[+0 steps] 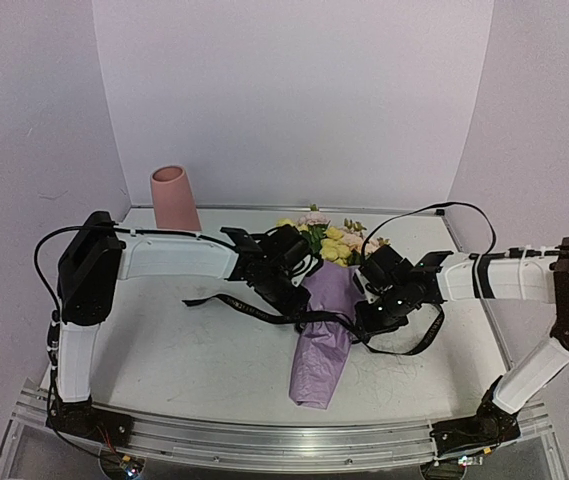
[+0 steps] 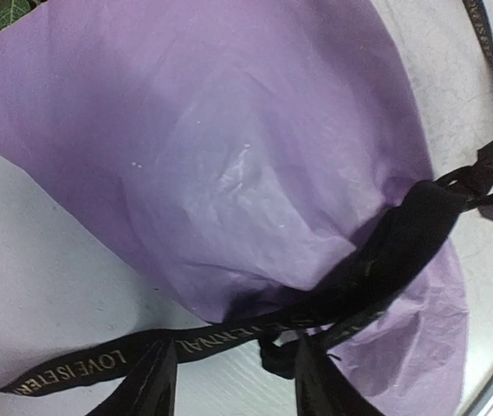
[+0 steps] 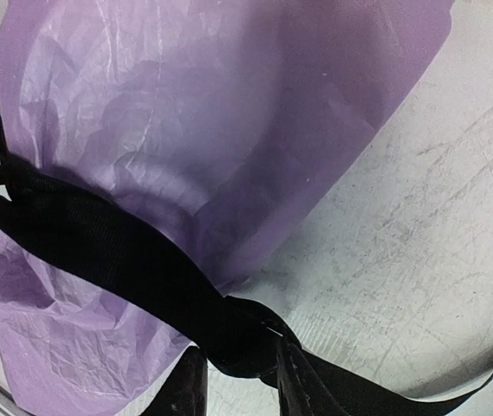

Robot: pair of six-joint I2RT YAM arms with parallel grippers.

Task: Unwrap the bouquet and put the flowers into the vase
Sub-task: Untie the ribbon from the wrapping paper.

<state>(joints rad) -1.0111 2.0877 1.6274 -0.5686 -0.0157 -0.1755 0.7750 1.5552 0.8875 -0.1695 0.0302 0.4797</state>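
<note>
Bouquet (image 1: 322,330) judged light, paper (image 2: 229,156) soft, flowers (image 1: 332,243) fragile, so pull the slick black ribbon (image 3: 99,243); left end effector (image 2: 233,351) open, empty; right end effector (image 3: 239,357) straddles ribbon, grip unclear.

The bouquet (image 1: 324,325) lies flat in ribbon-tied lilac paper, flowers (image 1: 332,245) toward the back; the vase (image 1: 174,198) stands upright back-left.

Black ribbon (image 2: 402,236) across lilac bouquet (image 2: 229,147)

Soft, even overhead light fills the pale enclosure (image 1: 294,100), leaving only faint shadows on the counter (image 1: 194,350). Up close in both wrist views, the bouquet (image 3: 142,113) shows a gentle sheen on its paper, slightly soft and unevenly shaded.
</note>
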